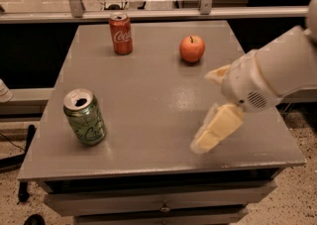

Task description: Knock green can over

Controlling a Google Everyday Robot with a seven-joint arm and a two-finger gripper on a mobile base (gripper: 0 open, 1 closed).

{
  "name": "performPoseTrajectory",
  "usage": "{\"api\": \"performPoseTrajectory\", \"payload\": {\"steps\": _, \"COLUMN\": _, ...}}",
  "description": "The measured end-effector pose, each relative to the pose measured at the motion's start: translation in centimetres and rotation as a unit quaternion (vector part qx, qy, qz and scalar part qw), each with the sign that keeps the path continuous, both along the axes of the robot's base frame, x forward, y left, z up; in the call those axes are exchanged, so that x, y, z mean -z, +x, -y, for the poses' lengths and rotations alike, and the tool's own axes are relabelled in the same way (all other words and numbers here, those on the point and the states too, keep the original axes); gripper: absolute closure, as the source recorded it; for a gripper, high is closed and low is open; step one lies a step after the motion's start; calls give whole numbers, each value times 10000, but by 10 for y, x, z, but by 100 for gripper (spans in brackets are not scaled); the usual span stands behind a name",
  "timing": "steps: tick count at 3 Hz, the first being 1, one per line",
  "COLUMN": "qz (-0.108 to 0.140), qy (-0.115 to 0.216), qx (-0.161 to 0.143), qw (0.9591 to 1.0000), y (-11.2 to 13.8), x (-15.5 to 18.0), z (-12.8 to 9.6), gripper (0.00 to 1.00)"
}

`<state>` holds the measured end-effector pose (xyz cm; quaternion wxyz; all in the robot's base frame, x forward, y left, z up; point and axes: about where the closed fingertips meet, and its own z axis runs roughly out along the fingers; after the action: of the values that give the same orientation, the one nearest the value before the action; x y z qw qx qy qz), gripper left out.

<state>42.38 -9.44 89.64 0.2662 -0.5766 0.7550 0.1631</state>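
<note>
Three things stand on the grey table [148, 90], and the gripper hangs over its right part. Farthest left of the fingers [216, 129] is the green can [85, 117] — upright on its base, its silver top and dark opening showing. It is well apart from the fingers, at about the same depth on the table as their tips, and close to the table's left and near edges. Next, left of the fingers and far beyond them, the red Coca-Cola can [121, 33] stands upright near the back edge. The apple [192, 49], orange-red with its stem up, sits beyond the fingers and only a little to their left, apart from them. Then the gripper [204, 112] itself: it reaches in from the right on a white arm [282, 65], its two pale yellowish fingers pointing left and down toward the table. The fingers are spread wide — one higher and farther back, the other lower and nearer — with bare table showing between them, and they hold nothing. Whether the lower fingertip touches the table cannot be told.
</note>
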Motion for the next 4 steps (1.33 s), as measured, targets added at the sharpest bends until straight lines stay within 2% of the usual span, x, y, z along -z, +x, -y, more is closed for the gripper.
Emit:
{"api": "performPoseTrajectory", "payload": {"steps": 1, "qz": -77, "qy": 479, "qx": -134, "qw": 9987, "y": -10, "x": 15, "z": -46, "gripper": 0}}
{"api": "performPoseTrajectory", "payload": {"steps": 3, "qz": 9, "qy": 549, "qx": -180, "qw": 9983, "y": -12, "x": 18, "z": -49, "gripper": 0}}
{"api": "performPoseTrajectory", "payload": {"steps": 4, "qz": 64, "qy": 940, "qx": -331, "qw": 9950, "y": -14, "x": 40, "z": -70, "gripper": 0}}
